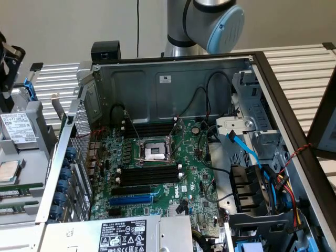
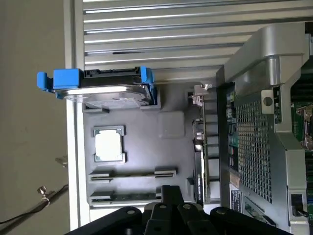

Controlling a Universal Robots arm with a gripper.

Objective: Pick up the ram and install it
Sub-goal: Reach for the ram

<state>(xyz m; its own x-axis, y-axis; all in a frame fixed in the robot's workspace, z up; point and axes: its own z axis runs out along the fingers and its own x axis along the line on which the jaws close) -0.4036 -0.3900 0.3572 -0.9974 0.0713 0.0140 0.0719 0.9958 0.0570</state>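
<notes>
At the exterior view's left sat the grey tray [image 1: 37,121] [image 2: 171,125]. It carried a hard drive [image 1: 18,131] [image 2: 112,95] in a blue caddy, then a loose processor chip [image 1: 8,170] [image 2: 107,145]. The ram [image 1: 21,186] [image 2: 129,173] stood on edge in its holder, just beside the chip. A second green stick [image 1: 16,208] lay parallel to it. My pincer [image 2: 170,191] hung over that end of the tray, jaws shut together. Rightward stood the open case [image 1: 157,94] with my arm [image 1: 210,21] behind it. Its motherboard [image 1: 194,178] showed the processor socket [image 1: 156,152], the black slots [image 1: 149,176] and the blue slot [image 1: 131,199]. Further right ran a blue cable [image 1: 247,149].
</notes>
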